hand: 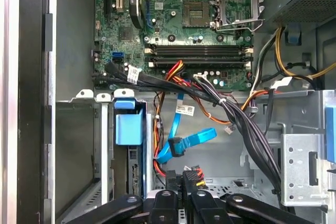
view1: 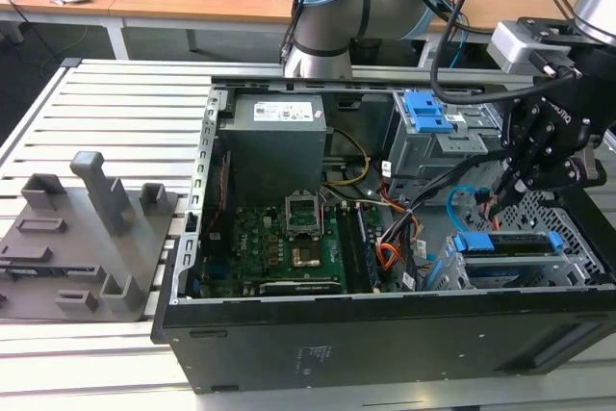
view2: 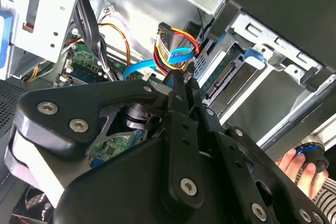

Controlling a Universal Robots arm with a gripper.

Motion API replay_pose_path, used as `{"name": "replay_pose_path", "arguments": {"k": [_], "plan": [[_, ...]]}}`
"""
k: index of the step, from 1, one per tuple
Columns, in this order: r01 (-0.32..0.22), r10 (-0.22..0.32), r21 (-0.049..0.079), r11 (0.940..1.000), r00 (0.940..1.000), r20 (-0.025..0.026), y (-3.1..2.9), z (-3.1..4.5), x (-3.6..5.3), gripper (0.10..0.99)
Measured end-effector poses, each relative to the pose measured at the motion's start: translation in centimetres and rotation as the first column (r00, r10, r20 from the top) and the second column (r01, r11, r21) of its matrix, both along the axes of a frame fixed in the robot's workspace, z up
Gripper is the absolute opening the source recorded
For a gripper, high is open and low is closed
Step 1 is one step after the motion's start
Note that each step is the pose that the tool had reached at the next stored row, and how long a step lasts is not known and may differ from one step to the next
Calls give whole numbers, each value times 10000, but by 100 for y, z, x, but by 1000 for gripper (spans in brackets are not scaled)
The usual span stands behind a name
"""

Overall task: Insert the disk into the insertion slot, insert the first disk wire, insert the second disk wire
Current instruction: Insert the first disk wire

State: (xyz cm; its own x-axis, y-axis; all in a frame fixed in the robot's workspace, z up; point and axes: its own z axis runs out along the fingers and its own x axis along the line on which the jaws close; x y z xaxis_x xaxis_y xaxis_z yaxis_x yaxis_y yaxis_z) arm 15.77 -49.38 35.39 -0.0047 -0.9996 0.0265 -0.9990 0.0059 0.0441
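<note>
Second wrist view: the gripper (view2: 181, 83) pinches the first disk wire (view2: 186, 36) close to the disk.

Its two fingers are squeezed almost together. They look to be holding the red, yellow and black bundle near its small black plug, but I cannot tell just where they grip it. Just past them lies the second disk wire (view2: 144, 67), a light-blue loop, loose and not held. Farther on, the disk (view2: 223, 77) with its blue tab sits inside the insertion slot (view2: 275, 56), so that part looks done. To do this step well, I think the plug must face the disk's socket square on and go in straight with a soft push. The blue loop is near and could get in the way, so it is best kept to one side. The wires are bent tight, so hard pulling could hurt them.
</note>
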Motion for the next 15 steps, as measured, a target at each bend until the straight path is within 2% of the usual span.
{"name": "replay_pose_path", "arguments": {"k": [3,7,15], "plan": [[0,0,-2,10000,10000,0,-13,0,14,165],[0,0,-1,10000,10000,0,-122,0,14,165],[0,0,0,10000,10000,0,-176,-6,14,165]]}}
